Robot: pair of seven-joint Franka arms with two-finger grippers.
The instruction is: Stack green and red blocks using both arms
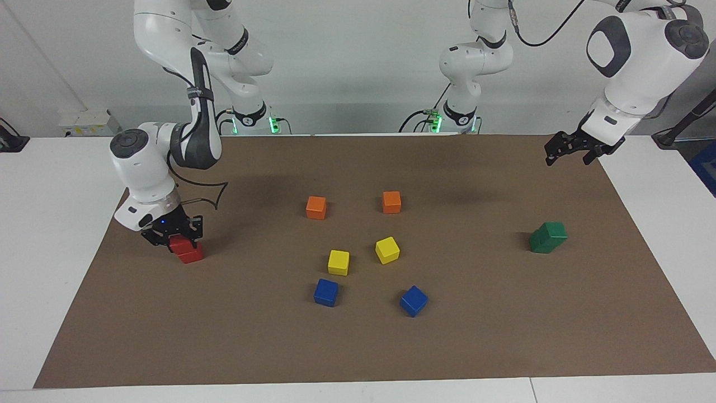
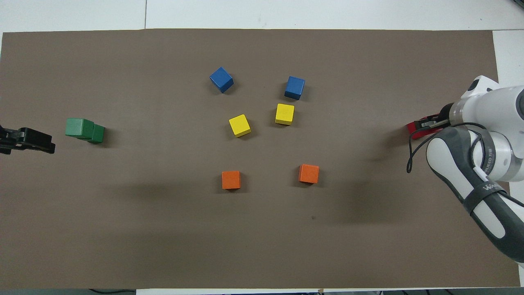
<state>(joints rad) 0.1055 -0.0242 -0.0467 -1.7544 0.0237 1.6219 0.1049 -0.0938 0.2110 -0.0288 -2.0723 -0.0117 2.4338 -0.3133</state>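
Observation:
Two green blocks (image 1: 548, 237) stand stacked toward the left arm's end of the mat, the upper one slightly askew; they also show in the overhead view (image 2: 84, 130). My left gripper (image 1: 575, 154) hangs open and empty in the air over the mat's edge beside that stack, and shows in the overhead view (image 2: 25, 140). Toward the right arm's end, one red block (image 1: 180, 244) sits on the other red block (image 1: 192, 255). My right gripper (image 1: 178, 239) is down on the upper red block, fingers at its sides. In the overhead view only a red edge (image 2: 414, 130) shows under the right arm.
Two orange cubes (image 1: 316, 207) (image 1: 391, 202), two yellow cubes (image 1: 338, 262) (image 1: 387, 249) and two blue cubes (image 1: 326, 292) (image 1: 413, 300) lie in the middle of the brown mat (image 1: 358, 347). White table surrounds the mat.

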